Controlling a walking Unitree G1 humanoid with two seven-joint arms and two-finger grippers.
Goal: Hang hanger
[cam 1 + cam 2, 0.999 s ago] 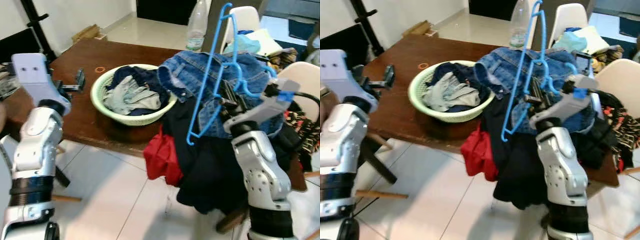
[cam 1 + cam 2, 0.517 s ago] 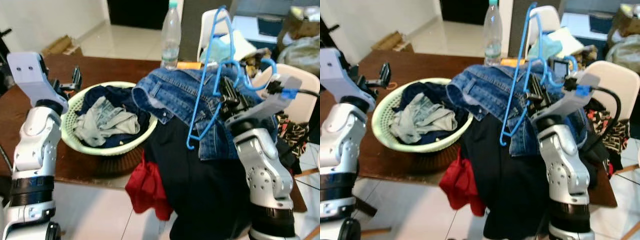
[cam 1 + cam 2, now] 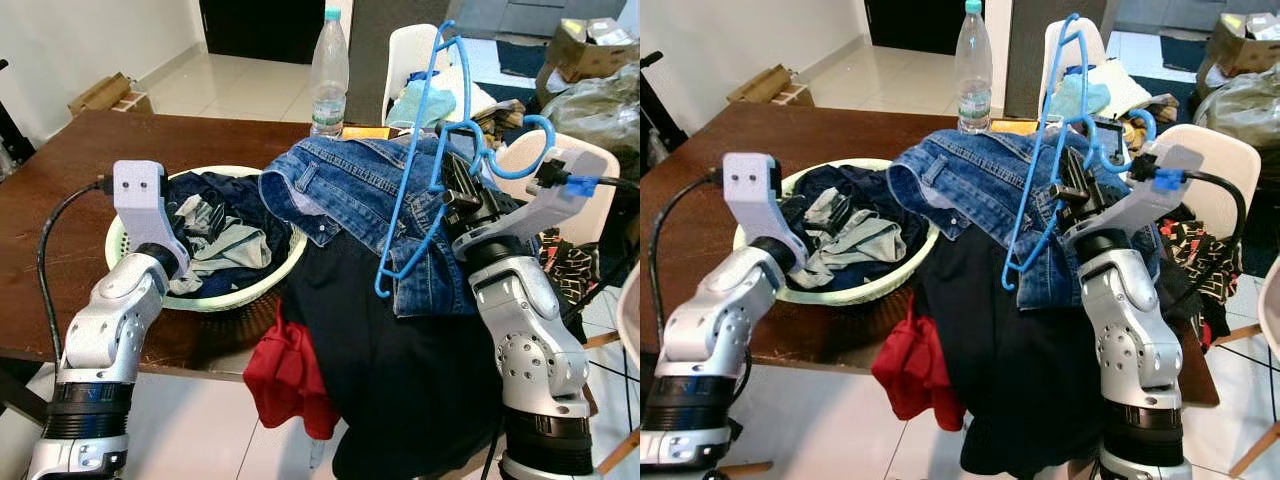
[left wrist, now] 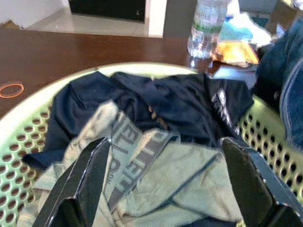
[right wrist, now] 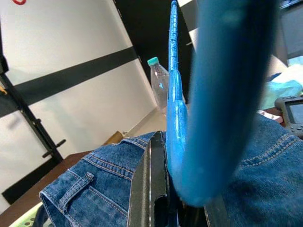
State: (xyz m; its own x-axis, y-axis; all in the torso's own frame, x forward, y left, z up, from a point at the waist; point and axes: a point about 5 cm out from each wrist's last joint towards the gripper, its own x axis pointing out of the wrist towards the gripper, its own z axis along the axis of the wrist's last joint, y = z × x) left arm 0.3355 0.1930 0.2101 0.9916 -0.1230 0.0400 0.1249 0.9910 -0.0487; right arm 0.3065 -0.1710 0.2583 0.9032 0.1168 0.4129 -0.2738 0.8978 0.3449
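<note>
Brown table [image 3: 60,180] | right jaws [image 3: 462,205] clamp blue hanger [image 3: 420,170] | left jaws [image 4: 165,189] wide over basket [image 3: 262,285]

Blue hanger [image 3: 425,165] (plastic), upright above denim.

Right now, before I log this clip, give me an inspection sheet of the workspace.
Surface: brown wooden table, bare wood at the robot's left.
Job's things: blue hanger upright over the denim garment.
Clutter: green laundry basket full of clothes; water bottle; red cloth and black garment hanging off the table edge.
Grippers: right tool shut on the hanger; left tool open over the basket's clothes.
Cables: black cable on the left arm, another at the right wrist.
Surroundings: white chairs, cardboard box, tiled floor.
</note>
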